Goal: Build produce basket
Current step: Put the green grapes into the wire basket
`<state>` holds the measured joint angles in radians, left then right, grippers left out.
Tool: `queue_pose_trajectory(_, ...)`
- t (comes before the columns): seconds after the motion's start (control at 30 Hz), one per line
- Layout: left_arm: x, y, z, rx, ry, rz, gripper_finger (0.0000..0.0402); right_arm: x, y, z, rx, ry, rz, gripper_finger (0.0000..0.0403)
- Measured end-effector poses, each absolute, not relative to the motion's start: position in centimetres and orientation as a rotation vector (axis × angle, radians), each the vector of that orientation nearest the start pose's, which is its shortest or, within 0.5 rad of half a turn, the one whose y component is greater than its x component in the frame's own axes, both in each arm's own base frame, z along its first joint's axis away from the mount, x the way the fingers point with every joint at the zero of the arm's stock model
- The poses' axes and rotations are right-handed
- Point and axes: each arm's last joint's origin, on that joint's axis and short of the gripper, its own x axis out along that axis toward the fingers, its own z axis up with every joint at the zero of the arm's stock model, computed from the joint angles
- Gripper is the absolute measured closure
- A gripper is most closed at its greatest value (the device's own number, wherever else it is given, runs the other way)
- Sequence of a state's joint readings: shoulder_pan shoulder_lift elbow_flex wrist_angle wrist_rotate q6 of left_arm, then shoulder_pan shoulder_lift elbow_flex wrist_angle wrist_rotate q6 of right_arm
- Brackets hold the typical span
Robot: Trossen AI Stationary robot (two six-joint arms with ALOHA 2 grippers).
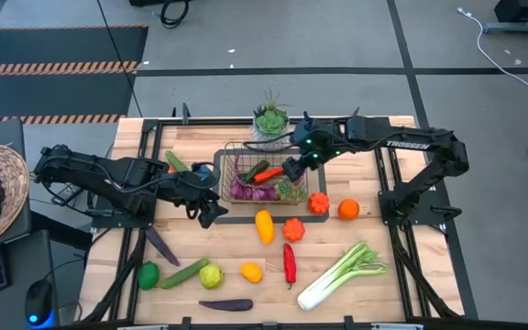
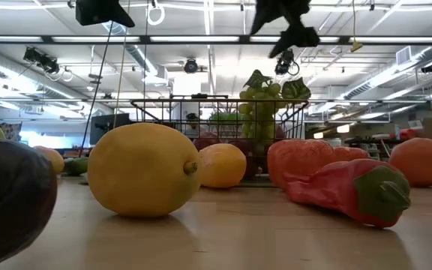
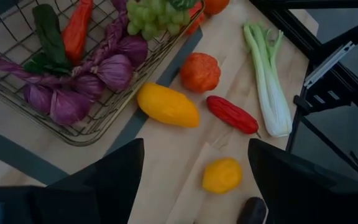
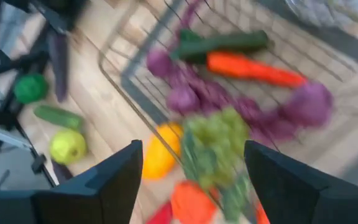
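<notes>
The dark wire basket [image 1: 223, 174] stands at the table's middle far side. It holds purple produce [image 1: 250, 191], an orange carrot [image 1: 266, 174] and a bunch of green grapes [image 1: 291, 190] in its near right corner. My right gripper [image 1: 291, 170] hangs open just above those grapes [image 4: 213, 146], and in the low view it [image 2: 295, 37] is clear of them [image 2: 265, 105]. My left gripper [image 1: 207, 213] is open above the table by the basket's near left corner, with nothing between its fingers [image 3: 196, 146]. Several more toy fruits and vegetables lie on the table nearer the front edge.
Loose on the table are a yellow fruit [image 1: 264, 225], two orange peppers, an orange fruit, a red chili [image 1: 289, 263], a leek [image 1: 342, 273], a lemon [image 1: 251, 271], a green apple [image 1: 211, 275] and a cucumber [image 1: 184, 273]. A potted succulent [image 1: 270, 122] stands behind the basket.
</notes>
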<state>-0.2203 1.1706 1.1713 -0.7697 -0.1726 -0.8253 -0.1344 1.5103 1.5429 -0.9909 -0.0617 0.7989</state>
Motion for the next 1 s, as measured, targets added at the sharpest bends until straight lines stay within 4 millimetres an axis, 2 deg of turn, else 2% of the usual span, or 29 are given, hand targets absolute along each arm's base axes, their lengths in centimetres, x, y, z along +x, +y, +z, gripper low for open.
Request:
queue_pose_trajectory(0.2, 22.7, -4.4, 34.0, -0.580, 0.709, 0.272, 0.0109, 28.5, -2.2, 35.4, 0.824, 1.026, -0.451, 0.0118)
queue_pose_trajectory(0.33, 22.8, -4.0, 34.0, -0.582, 0.702, 0.293, 0.0109, 28.7, -1.4, 34.9, 0.807, 1.068, -0.442, 0.0125)
queue_pose_trajectory(0.5, 22.9, -3.7, 34.0, -0.588, 0.695, 0.305, 0.0108, 30.6, -1.4, 32.5, 0.814, 1.072, -0.450, 0.0135)
queue_pose_trajectory(0.73, 22.9, -3.8, 34.1, -0.597, 0.692, 0.303, 0.0109, 34.5, -1.9, 28.4, 0.854, 1.083, -0.373, 0.0144)
queue_pose_trajectory(0.9, 22.9, -4.0, 34.1, -0.610, 0.693, 0.302, 0.0109, 37.6, -2.5, 27.9, 0.901, 0.912, -0.208, 0.0149)
queue_pose_trajectory(1.0, 22.8, -4.2, 34.1, -0.608, 0.696, 0.294, 0.0109, 38.4, -3.0, 28.5, 0.930, 0.815, -0.181, 0.0151)
